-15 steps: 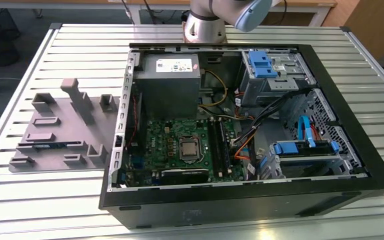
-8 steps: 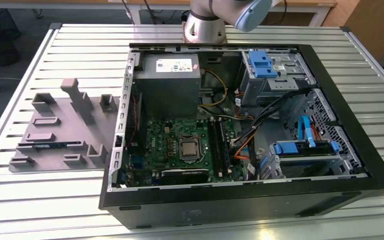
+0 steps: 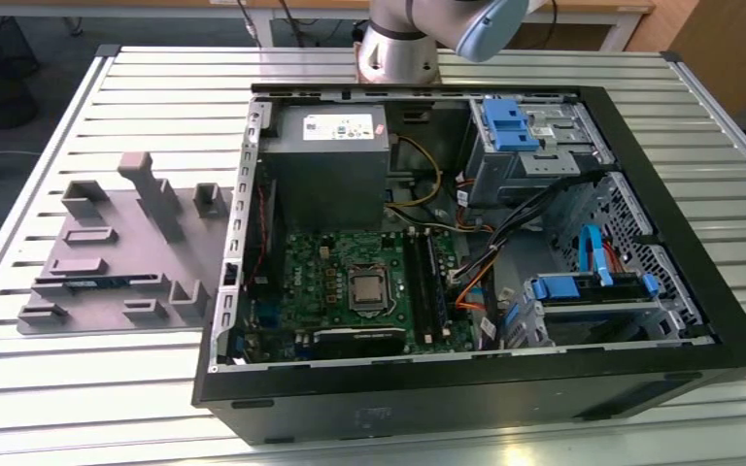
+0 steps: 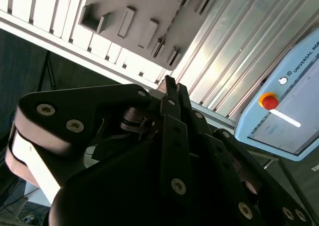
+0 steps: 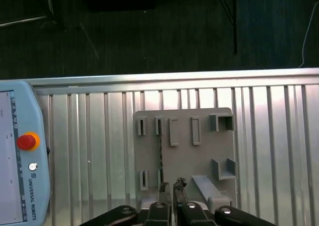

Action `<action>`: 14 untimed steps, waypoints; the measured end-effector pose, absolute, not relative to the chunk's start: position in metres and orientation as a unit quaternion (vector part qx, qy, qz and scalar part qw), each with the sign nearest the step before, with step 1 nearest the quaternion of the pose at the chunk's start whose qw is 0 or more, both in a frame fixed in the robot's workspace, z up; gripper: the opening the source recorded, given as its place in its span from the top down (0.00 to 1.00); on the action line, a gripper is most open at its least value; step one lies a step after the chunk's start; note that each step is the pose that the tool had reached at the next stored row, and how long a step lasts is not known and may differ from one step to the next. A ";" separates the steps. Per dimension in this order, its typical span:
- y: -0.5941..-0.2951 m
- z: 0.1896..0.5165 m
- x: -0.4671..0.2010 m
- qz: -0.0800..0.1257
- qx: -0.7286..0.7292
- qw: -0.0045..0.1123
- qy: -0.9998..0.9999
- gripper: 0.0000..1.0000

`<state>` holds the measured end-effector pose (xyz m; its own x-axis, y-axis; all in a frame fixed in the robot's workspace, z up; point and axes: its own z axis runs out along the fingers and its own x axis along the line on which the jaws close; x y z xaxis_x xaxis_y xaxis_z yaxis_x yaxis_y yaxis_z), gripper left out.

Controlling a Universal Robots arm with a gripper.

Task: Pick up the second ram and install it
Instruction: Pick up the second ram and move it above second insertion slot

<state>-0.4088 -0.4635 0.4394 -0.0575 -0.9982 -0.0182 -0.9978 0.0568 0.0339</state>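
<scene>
The second ram (image 3: pixel 83 282) is a thin blue stick standing on edge in the grey tray (image 3: pixel 114 254), at the exterior view's left beside the computer case. In the first wrist view the ram (image 5: pixel 160 151) runs as a dark narrow line between two pairs of tray blocks. My gripper (image 5: pixel 171 186) hangs well above the tray (image 5: pixel 199 151), its tips nearly in line with the stick's near end. The jaws are shut with nothing between them. In the second wrist view the gripper (image 4: pixel 173 86) points toward the tray (image 4: pixel 144 11), with the ram (image 4: pixel 174 19) seen as a thin line.
The open black case (image 3: pixel 477 388) holds a green motherboard (image 3: pixel 334 282) with long black slots (image 3: pixel 423 282), a grey power supply (image 3: pixel 327 160) and blue drive bays (image 3: pixel 519 126). A pale blue pendant (image 5: pixel 20 156) with a red button lies on the slatted metal table (image 5: pixel 279 151).
</scene>
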 end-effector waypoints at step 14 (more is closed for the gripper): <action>-0.463 0.431 -0.409 -0.023 0.673 0.001 -0.739 0.75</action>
<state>-0.4089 -0.4634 0.4311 -0.0945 -0.9951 -0.0296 -0.9950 0.0935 0.0348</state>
